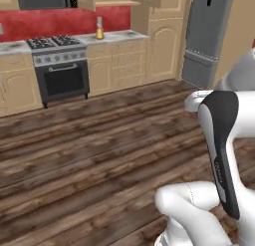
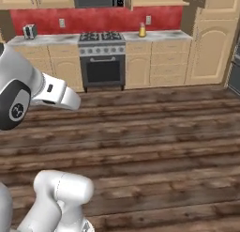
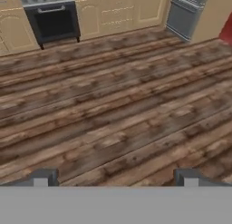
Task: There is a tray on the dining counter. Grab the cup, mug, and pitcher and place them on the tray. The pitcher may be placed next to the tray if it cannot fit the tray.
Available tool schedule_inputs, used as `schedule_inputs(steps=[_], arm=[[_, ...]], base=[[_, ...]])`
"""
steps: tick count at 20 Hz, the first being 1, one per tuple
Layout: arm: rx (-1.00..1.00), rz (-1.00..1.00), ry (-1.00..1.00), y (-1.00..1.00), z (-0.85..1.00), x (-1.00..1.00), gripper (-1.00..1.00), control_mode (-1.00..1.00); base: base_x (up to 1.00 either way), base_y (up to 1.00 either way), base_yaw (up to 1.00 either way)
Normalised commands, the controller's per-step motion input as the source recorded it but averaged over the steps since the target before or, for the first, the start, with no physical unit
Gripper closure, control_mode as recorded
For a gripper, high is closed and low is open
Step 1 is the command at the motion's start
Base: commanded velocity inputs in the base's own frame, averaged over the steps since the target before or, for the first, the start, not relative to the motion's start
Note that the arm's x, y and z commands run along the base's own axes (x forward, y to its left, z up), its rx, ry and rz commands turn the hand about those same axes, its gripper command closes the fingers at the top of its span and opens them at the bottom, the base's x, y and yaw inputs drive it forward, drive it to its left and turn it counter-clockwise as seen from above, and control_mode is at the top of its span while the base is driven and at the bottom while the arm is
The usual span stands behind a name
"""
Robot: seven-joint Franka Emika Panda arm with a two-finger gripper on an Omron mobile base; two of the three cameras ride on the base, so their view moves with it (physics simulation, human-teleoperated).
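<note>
Pitcher: a clear glass pitcher [image 1: 99, 28], amber in its lower part with a narrower pale neck, stands upright on the far table [image 1: 114, 37] just to the right of the stove [image 1: 59, 61], against the red backsplash.
Direction from the jaws: straight ahead and well apart, across the whole width of plank floor [image 3: 113, 105]; the base would have to drive before any reach.
Jaws: spread as wide as they go, nothing between them; the gripper [image 3: 115, 177] looks down at bare floor.
Long axis: the pitcher's is vertical, so a sideways grip on the neck or cone looks likely.
Materials: marble-look top, tan arched cabinet doors, black oven door, steel refrigerator [image 1: 206, 36] to the right, dark knotted wood floor.
Arm: one white arm [image 1: 219, 140], folded close above the base.
</note>
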Motion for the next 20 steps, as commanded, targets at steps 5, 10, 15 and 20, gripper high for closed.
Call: schedule_inputs(steps=[5,10,15,20], arm=[[0.00,0.00,0.00,0.00,0.00,0.00,-1.00,1.00],[0.00,0.00,0.00,0.00,0.00,0.00,-1.00,1.00],[0.00,0.00,0.00,0.00,0.00,0.00,-1.00,1.00],[0.00,0.00,0.00,0.00,0.00,0.00,-1.00,1.00]], base=[[0.76,-0.74,0.38],[0.63,-0.83,0.29],[0.74,-0.75,0.24],[0.84,-0.70,0.17]])
